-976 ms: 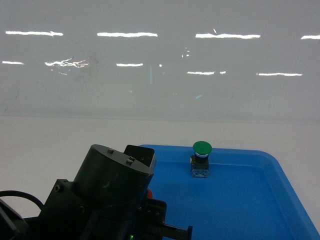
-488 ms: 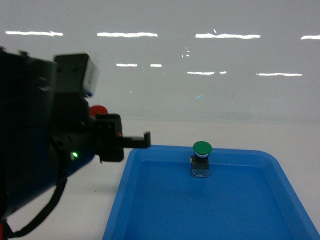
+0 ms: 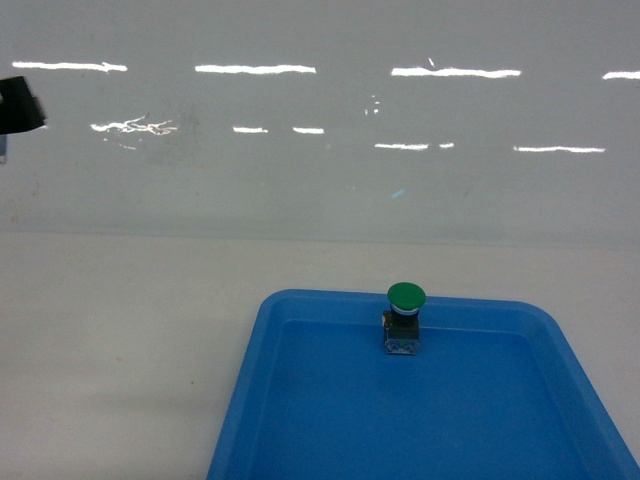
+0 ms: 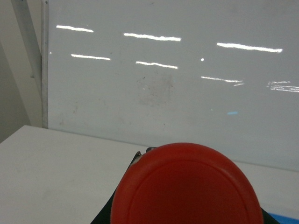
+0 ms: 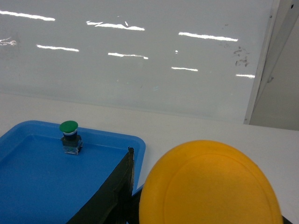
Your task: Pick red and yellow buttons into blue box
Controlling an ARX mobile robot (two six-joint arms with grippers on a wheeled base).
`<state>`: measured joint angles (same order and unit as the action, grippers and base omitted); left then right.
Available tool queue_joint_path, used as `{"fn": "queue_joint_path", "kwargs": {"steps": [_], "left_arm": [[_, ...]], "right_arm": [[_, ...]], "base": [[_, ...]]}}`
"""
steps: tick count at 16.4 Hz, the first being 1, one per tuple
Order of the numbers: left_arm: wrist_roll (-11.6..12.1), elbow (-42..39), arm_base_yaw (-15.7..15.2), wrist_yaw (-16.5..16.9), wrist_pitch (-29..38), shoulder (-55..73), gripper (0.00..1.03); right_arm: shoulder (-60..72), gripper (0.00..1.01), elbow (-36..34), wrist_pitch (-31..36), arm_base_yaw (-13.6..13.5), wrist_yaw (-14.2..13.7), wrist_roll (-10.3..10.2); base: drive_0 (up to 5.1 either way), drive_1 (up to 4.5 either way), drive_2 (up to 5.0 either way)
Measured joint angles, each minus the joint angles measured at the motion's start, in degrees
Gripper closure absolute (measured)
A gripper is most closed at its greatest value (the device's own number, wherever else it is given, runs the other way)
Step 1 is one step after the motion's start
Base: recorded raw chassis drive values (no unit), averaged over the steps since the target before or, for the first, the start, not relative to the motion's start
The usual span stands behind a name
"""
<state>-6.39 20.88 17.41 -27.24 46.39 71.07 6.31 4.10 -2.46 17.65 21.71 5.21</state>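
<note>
A pale, off-white table top (image 3: 120,350) fills the near ground of the head view and runs back to a glossy white wall panel (image 3: 320,180), where rows of ceiling lights show as bright streaks. On the near right of the table lies a shallow blue tray (image 3: 250,400), its far rim parallel to the wall. A green-capped button (image 3: 405,318) stands upright on its small dark base just inside that far rim, a little right of the middle. At the far left edge of the head view only a dark scrap of the left arm (image 3: 20,105) shows, high against the wall.

In the left wrist view the red button (image 4: 186,186) fills the lower middle — its round cap faces the camera, so close that it hides the left gripper's fingers; dark edges show beside and under the cap, so it appears held, though how wide the jaws stand cannot be told. Behind it are the table, the wall panel and, at the far left, a grey vertical frame strip (image 4: 28,51).

In the right wrist view the yellow button (image 5: 210,184) sits likewise at the lower right, its cap hiding most of the right gripper; one dark finger (image 5: 112,196) rises at its left, and the opening cannot be judged. It hangs just right of the tray's corner.

The blue box appears in no view.
</note>
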Motion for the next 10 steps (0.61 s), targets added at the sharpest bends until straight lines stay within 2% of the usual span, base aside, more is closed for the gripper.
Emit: {"fn": "queue_joint_path", "kwargs": {"steps": [1,3,4,5,10], "left_arm": [[0.44,-1.73,1.09,-0.42,-3.67,-4.57,0.79],[0.17,-4.13,4.83,-3.76,-12.98,-14.86,0.79],[-1.4,-4.15,9.25,-7.78,-19.54,-22.86,0.79],[-2.4,-3.8,12.24,-9.6,-18.95,-22.49,0.79],[-2.62,-3.87,12.17,-9.66,-19.12,-22.05,0.79]], "right_arm": [[0.0,0.62,0.0,0.0,0.0,-0.02,0.0],[0.0,0.62,0.0,-0.02,0.0,-0.04,0.0],[0.0,0.62,0.0,0.0,0.0,-0.02,0.0],[0.0,0.62,0.0,0.0,0.0,-0.02,0.0],[0.0,0.62,0.0,-0.02,0.0,-0.02,0.0]], "base": [[0.0,0.0,0.0],[0.0,0.0,0.0],[0.0,0.0,0.0],[0.0,0.0,0.0],[0.0,0.0,0.0]]}}
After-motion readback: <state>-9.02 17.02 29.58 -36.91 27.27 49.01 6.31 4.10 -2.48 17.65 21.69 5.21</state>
